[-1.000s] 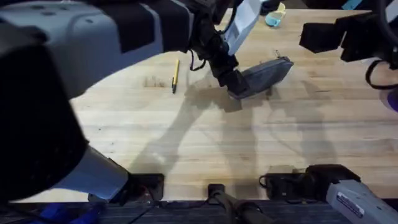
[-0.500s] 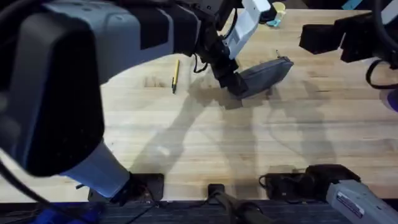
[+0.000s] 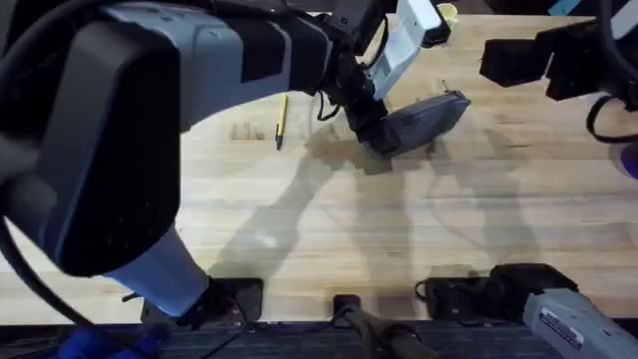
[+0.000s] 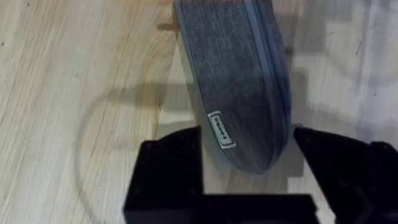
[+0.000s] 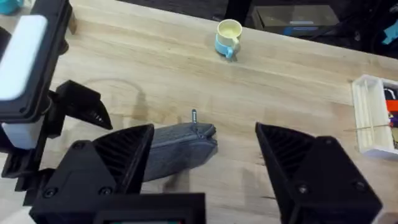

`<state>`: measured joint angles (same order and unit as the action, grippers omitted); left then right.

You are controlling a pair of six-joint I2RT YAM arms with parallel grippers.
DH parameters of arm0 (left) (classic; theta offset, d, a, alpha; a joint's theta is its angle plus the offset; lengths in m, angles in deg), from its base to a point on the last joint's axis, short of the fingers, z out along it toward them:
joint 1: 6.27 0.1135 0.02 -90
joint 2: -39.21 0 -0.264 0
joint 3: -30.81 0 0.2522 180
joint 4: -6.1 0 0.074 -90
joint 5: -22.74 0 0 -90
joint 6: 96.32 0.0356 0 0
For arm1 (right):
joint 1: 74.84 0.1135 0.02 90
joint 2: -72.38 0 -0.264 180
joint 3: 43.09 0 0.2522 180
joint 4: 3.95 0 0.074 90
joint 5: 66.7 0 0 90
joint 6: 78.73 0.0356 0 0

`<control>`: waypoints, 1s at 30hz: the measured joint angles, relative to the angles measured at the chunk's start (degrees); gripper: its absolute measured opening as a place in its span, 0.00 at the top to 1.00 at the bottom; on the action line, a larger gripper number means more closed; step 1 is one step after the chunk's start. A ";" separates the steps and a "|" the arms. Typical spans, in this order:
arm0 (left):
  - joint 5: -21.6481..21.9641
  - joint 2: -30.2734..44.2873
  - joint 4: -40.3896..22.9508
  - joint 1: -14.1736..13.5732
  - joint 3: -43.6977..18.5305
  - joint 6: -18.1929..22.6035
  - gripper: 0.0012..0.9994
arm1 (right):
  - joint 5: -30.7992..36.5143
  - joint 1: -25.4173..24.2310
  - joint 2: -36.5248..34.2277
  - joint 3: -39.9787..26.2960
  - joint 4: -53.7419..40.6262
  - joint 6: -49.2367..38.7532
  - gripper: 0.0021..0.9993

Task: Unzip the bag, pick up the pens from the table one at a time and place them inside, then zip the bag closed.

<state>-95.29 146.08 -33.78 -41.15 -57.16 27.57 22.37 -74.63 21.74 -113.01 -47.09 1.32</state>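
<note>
The grey bag point(image 3: 427, 117) lies slanted on the table point(image 3: 329, 229), its zipper pull point(image 5: 194, 115) at its far end. My left gripper point(image 3: 377, 137) reaches across and is starting to close around the bag's near end; in the left wrist view the bag point(image 4: 233, 81) sits between the black fingers point(image 4: 171, 171), with a gap on each side. One yellow pen point(image 3: 282, 120) rests on the wood to the left of the bag. My right gripper point(image 3: 498, 62) hovers raised at the far right, open and holding nothing, with the bag point(image 5: 180, 149) seen below its spread fingers point(image 5: 124, 155).
A blue and yellow mug point(image 5: 227, 36) stands at the table's far edge. A white tray point(image 5: 375, 118) with small items sits to the right. Bare wood stretches across the near half of the table.
The left arm's upper links have shifted slightly under the camera. The left gripper has lowered a little and begun to close; the bag, the pen and the right gripper have stayed in place.
</note>
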 joint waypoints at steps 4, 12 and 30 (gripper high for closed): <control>0.04 0.00 0.00 -0.15 0.00 0.17 0.41 | 0.00 0.00 0.00 0.00 0.00 -0.02 0.00; 0.35 0.02 0.00 -0.52 0.00 0.20 0.95 | -0.02 0.00 0.00 0.00 0.13 -0.20 0.00; 0.85 0.02 0.94 -0.50 0.00 0.20 0.96 | -6.47 -0.20 -12.82 -11.08 -9.93 1.38 0.00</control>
<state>-94.43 146.10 -32.83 -41.65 -57.16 27.77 15.90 -74.83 8.92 -124.09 -57.03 2.70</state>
